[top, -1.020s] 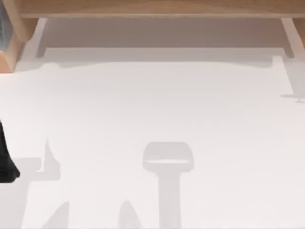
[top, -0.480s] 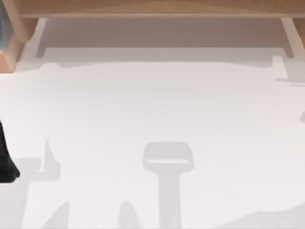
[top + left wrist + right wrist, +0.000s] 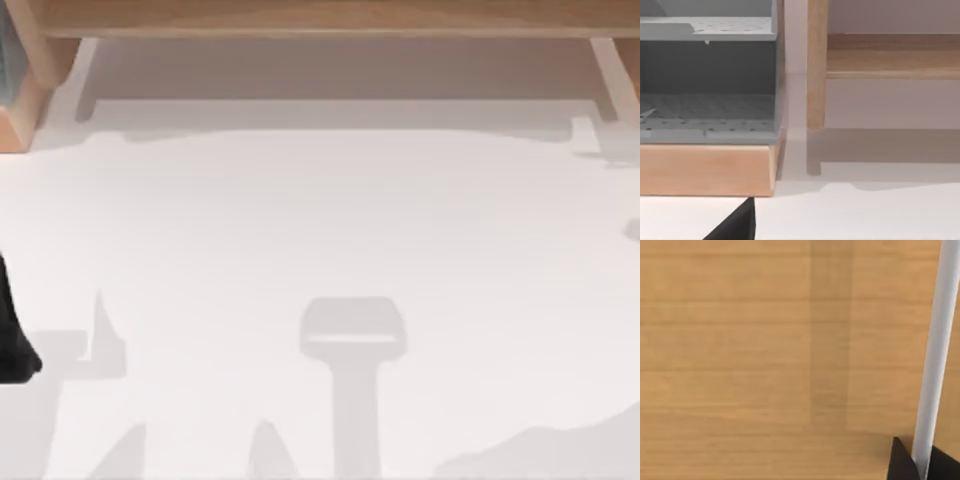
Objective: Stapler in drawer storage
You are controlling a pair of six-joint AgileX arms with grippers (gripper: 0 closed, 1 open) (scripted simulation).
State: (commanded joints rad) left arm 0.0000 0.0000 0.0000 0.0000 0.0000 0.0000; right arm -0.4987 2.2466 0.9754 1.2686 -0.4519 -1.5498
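- The left arm (image 3: 12, 335), a dark shape, sits at the left edge of the flat white table (image 3: 320, 230).
- A dark wedge of the left gripper (image 3: 737, 226) shows in the left wrist view. Whether it is apart or together cannot be told.
- It faces a grey perforated drawer unit (image 3: 707, 107) on a light wooden base (image 3: 705, 170), beside an upright wooden post (image 3: 816, 65).
- The right gripper (image 3: 921, 466) appears clamped on the slim whitish-grey bar (image 3: 935, 355), which runs between its dark tips.
- A light wooden panel (image 3: 765, 355) lies close behind the bar.
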